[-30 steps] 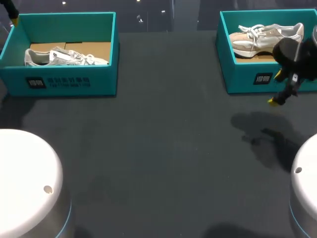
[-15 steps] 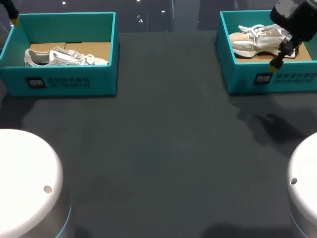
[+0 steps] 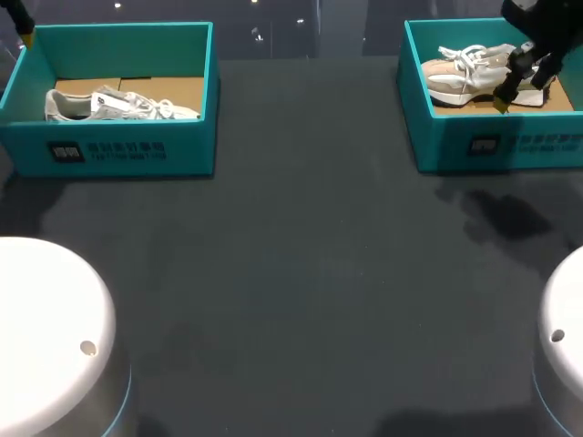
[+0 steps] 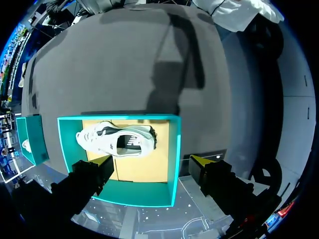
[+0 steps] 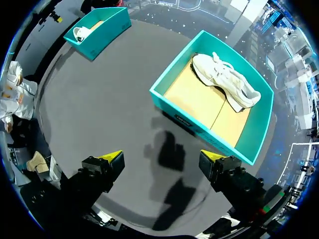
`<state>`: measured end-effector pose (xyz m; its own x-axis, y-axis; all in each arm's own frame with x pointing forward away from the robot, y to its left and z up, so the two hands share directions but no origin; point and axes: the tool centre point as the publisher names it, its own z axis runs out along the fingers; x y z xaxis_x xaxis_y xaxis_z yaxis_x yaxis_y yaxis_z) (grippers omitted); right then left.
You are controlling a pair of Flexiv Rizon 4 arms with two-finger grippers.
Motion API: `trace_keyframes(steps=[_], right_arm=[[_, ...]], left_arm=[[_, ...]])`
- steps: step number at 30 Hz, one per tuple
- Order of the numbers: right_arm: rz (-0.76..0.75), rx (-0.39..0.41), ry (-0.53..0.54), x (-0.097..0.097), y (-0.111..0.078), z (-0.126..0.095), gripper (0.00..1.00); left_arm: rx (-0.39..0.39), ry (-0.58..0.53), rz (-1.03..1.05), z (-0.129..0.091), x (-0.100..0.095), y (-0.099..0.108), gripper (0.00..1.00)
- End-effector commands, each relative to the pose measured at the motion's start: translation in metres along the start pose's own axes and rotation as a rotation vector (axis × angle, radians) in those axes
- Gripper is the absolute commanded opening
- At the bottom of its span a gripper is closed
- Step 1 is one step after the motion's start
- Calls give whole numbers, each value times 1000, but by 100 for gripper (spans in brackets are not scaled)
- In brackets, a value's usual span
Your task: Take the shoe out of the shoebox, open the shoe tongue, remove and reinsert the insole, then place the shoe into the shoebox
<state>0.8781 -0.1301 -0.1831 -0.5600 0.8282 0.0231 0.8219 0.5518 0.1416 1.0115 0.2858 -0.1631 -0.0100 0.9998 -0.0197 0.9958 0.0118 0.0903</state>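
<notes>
Two teal shoeboxes stand at the table's far corners. The left shoebox (image 3: pixel 109 150) holds a white shoe (image 3: pixel 118 106); the right shoebox (image 3: pixel 492 146) holds a beige-white shoe (image 3: pixel 478 71). My right gripper (image 3: pixel 521 89) hangs open and high over the right box's front, holding nothing. From its wrist, the right shoebox (image 5: pixel 182 117) and its shoe (image 5: pixel 227 82) lie ahead of the right gripper (image 5: pixel 162 157). My left gripper (image 3: pixel 22 31) sits at the far left corner. It too is open and empty, hovering as left gripper (image 4: pixel 152 162) above the left shoebox (image 4: pixel 172 159) and its shoe (image 4: pixel 117 141).
Dark table surface (image 3: pixel 301 273) spreads between the boxes and toward the front. Two white robot bases (image 3: pixel 46 337) stand at the near corners. The other box (image 5: pixel 107 25) shows far off in the right wrist view.
My right arm has risen and moved away from the box's front wall to above the right box. The left arm and both shoes have stayed put.
</notes>
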Motion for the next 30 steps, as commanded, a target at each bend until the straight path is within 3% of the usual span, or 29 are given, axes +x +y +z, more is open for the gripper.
trace_keyframes(steps=[1, 8, 15, 17, 30], right_arm=[[124, 87, 20, -31, 36, 7, 100], [226, 124, 0, -79, 62, 7, 100], [314, 79, -15, -127, 81, 6, 100], [370, 98, -11, -138, 86, 8, 100], [386, 83, -4, -141, 87, 9, 100]], left_arm=[[-1, 1, 1, -1, 0, -1, 100], [-1, 1, 1, -1, 0, -1, 100], [-1, 1, 1, -1, 0, -1, 100], [-1, 1, 1, -1, 0, -1, 100], [-1, 1, 1, -1, 0, -1, 100]])
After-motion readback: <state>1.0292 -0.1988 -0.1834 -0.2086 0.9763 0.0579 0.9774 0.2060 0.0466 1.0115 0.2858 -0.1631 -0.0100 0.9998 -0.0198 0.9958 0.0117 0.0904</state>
